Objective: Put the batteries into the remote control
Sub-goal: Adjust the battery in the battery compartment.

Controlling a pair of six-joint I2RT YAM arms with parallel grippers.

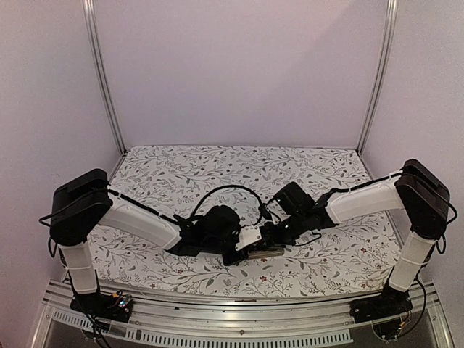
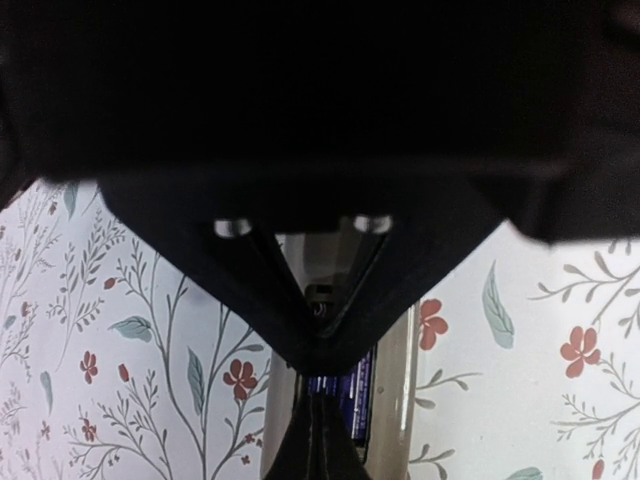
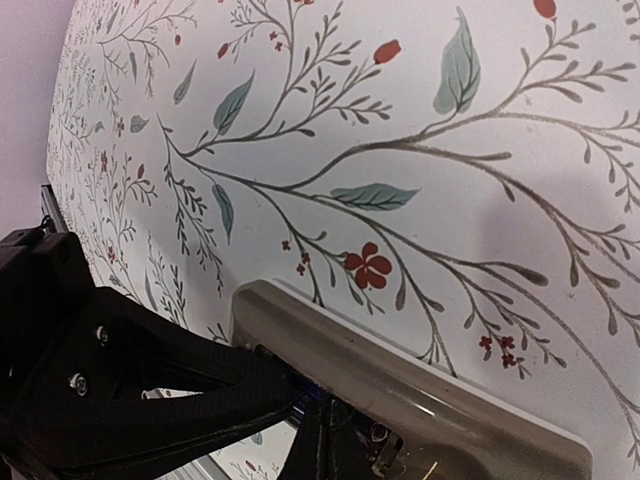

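Observation:
The remote control (image 1: 265, 252) lies back-up near the table's front centre, and its grey-tan back shows in the left wrist view (image 2: 396, 400) and the right wrist view (image 3: 430, 385). Its battery bay is open, with a dark blue battery (image 2: 364, 395) lying inside; a sliver of it shows in the right wrist view (image 3: 312, 390). My left gripper (image 2: 320, 408) is shut, its tips down in the bay against the battery. My right gripper (image 3: 335, 412) is shut too, its tips at the same bay. The two meet tip to tip. A second battery lies beside the first.
The floral tablecloth (image 1: 217, 174) covers the table. A small white piece (image 1: 249, 235) sits between the two gripper heads; I cannot tell what it is. The right gripper's black finger frame (image 2: 320, 340) fills the top of the left wrist view.

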